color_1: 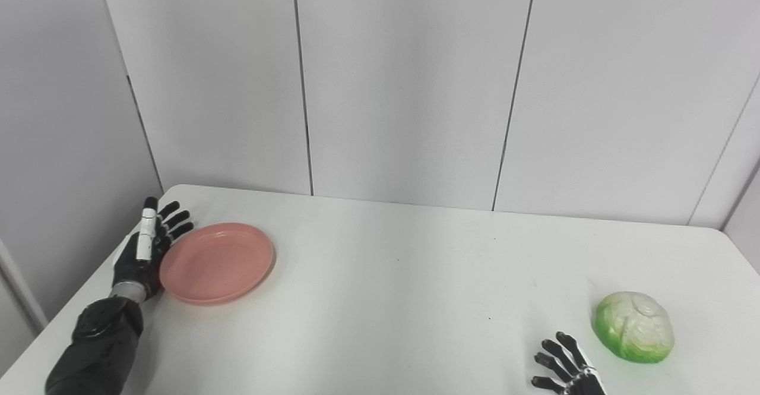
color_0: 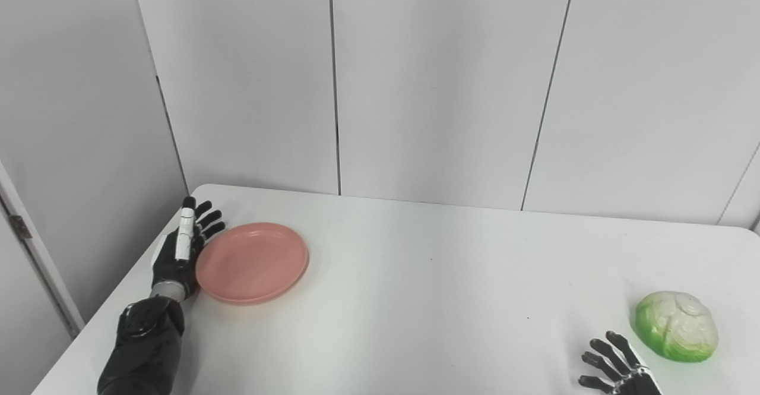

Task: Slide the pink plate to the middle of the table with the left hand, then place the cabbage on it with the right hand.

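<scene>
The pink plate (color_0: 252, 262) sits empty toward the table's (color_0: 415, 276) far left, around ten o'clock from the table's middle, so the slide is apparently not yet finished. The left hand (color_0: 181, 252) stands on edge against the plate's nine-o'clock rim, fingers straight and spread, grasping nothing, a flat blade suited to pushing rather than lifting. The cabbage (color_0: 677, 325) rests near the front right, about four o'clock from centre. The right hand (color_0: 617, 368) waits just beside it, fingers apart, empty.
</scene>
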Available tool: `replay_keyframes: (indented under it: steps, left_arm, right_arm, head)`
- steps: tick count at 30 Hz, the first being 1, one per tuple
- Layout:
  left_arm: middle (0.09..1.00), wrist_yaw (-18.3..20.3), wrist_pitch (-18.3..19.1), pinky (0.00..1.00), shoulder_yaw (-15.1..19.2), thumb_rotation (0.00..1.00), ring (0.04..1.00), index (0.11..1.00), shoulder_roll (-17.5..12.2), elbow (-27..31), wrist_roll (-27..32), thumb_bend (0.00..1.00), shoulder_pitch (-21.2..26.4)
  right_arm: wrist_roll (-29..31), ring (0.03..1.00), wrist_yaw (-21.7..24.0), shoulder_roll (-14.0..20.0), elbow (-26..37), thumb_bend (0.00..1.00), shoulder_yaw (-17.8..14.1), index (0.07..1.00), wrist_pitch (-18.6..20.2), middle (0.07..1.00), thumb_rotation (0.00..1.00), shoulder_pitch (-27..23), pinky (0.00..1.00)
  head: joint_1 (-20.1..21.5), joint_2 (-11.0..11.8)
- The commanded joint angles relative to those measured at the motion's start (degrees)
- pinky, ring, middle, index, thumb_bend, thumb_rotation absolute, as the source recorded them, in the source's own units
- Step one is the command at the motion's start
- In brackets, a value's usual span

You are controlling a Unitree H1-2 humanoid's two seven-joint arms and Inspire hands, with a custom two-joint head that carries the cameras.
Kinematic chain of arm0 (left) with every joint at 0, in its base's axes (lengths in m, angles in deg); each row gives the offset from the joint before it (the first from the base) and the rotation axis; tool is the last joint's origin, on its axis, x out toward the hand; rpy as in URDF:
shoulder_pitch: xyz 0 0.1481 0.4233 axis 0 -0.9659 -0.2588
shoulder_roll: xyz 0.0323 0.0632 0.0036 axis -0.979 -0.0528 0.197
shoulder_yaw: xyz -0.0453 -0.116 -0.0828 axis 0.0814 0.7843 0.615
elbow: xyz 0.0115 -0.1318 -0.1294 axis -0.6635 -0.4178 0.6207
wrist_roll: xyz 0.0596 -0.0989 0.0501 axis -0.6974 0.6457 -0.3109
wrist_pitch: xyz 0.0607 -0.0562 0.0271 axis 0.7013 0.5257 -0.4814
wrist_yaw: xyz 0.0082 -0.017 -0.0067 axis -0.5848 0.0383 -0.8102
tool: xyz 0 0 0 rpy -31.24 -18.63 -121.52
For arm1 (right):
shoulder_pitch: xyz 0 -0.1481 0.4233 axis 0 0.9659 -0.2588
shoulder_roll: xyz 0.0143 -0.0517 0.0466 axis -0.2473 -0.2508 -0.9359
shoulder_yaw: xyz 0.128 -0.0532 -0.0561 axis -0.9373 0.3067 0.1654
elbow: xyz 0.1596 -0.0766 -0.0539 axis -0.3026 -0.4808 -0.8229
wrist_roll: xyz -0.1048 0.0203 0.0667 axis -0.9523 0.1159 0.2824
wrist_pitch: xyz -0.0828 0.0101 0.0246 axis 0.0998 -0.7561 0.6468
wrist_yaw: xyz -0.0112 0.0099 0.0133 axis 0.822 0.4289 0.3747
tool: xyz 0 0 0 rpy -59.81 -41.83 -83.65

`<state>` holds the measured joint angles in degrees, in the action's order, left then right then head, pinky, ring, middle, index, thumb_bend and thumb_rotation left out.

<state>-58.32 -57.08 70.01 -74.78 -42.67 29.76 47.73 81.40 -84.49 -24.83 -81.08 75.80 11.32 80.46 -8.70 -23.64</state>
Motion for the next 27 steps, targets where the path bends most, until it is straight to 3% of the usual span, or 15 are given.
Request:
replay_keyframes:
  steps: [1,7,16,27]
  left_arm:
    - [0.845,2.2,1.0,0.76,0.3,0.91,0.838,0.837,0.5,1.9,1.3,0.93,2.3]
    - [0.832,3.4,3.2,0.73,-0.9,0.91,0.82,0.837,2.4,7.7,1.2,0.96,0.5]
    - [0.818,4.1,5.3,0.72,-1.6,0.91,0.815,0.834,5.5,14.3,1.4,0.92,-2.2]
    - [0.814,2.1,8.3,0.74,-6.5,0.9,0.823,0.837,11.3,20.2,-2.0,0.93,-5.2]
  right_arm:
    - [-0.6,0.777,0.5,-1.7,-1.7,0.7,1.5,0.869,2.7,0.825,0.64,1.2,0.65]
    - [-0.8,0.768,0.4,-1.5,-1.6,0.7,1.8,0.867,2.7,0.815,0.63,1.1,0.65]
    - [-1.1,0.75,0.5,-1.8,-0.7,0.7,2.3,0.852,3.0,0.809,0.59,1.5,0.64]
    - [-1.2,0.732,0.4,-1.7,0.2,0.72,3.2,0.842,3.6,0.797,0.54,1.8,0.62]
  head:
    - [-0.1,0.0]
    - [0.4,-0.3]
    - [2.7,-0.7]
    - [3.6,-1.4]
